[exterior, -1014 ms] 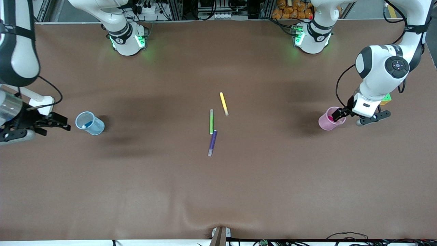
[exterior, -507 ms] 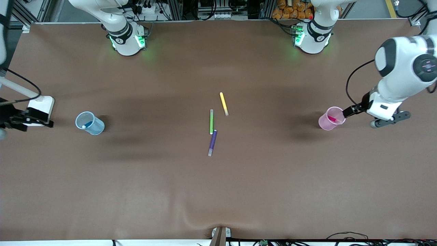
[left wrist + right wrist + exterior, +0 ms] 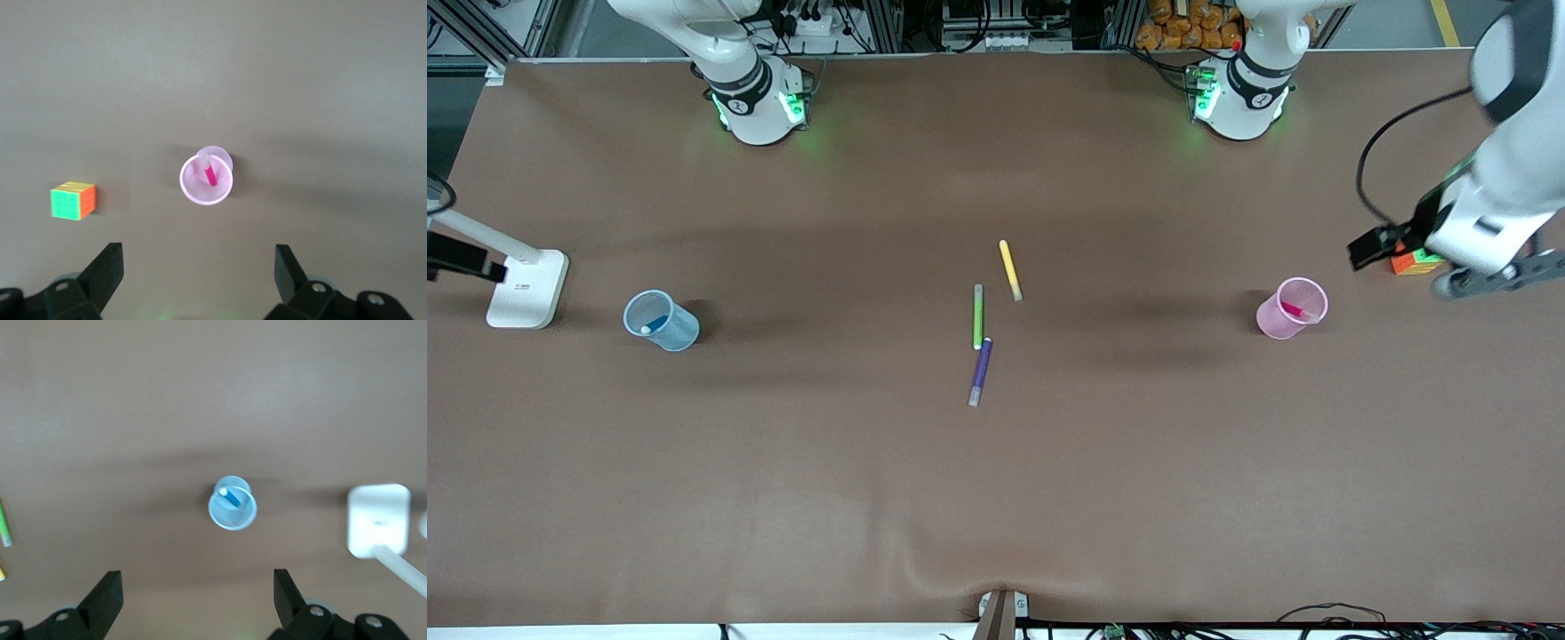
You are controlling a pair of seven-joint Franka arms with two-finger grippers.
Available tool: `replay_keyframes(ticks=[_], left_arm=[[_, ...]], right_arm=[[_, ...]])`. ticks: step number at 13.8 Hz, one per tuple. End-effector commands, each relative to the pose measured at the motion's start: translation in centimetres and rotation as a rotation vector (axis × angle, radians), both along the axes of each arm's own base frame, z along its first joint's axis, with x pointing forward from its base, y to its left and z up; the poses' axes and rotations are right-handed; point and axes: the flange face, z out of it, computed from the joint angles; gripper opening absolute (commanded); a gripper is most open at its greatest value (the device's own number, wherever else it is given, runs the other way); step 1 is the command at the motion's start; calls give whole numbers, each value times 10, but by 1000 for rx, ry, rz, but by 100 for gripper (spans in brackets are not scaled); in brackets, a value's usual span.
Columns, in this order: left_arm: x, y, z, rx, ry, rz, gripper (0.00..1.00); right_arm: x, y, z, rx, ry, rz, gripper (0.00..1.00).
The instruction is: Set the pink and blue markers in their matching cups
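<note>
Brown worktop point(image 3: 996, 498), mostly bare. Pink cup point(image 3: 1290, 308) stands upright toward the left arm's end, pink marker point(image 3: 1295, 310) inside it, leaning on the wall; same from the left wrist view, pink cup point(image 3: 207, 183), pink marker point(image 3: 210, 175). Blue cup point(image 3: 660, 321) stands toward the right arm's end with the blue marker point(image 3: 653, 325) in it, white tip up; right wrist view agrees, blue cup point(image 3: 232, 511), blue marker point(image 3: 230, 497).

Left hand point(image 3: 200, 280) is empty, fingers wide apart, up in the air above the worktop beside the pink cup, near a colour cube point(image 3: 1416, 261). Right hand point(image 3: 197, 603) is also empty and spread wide, up over the worktop by the blue cup and a white lamp base point(image 3: 527, 289); in the front view it sits almost off the frame edge.

Green pen point(image 3: 977, 316), yellow pen point(image 3: 1010, 269) and purple pen point(image 3: 981, 371) lie mid-worktop, untouched, not part of the job.

Judgement: both markers sit in matching cups, so the task looks done; nothing left but parking the arms.
</note>
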Motion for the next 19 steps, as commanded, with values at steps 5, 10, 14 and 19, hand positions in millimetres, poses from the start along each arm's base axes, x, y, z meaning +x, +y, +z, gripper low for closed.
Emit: replay_keyframes(ticks=[5, 10, 14, 19], left_arm=[[-5, 0, 75, -62, -33, -61, 100], [-7, -4, 85, -81, -47, -80, 100], [-14, -5, 83, -84, -11, -106, 100], [-15, -2, 86, -83, -20, -100, 100]], right_arm=[[-16, 4, 18, -30, -2, -11, 100], [-42, 18, 29, -42, -22, 1, 100], [-72, 38, 18, -90, -84, -9, 100], [-60, 41, 30, -125, -111, 18, 100]])
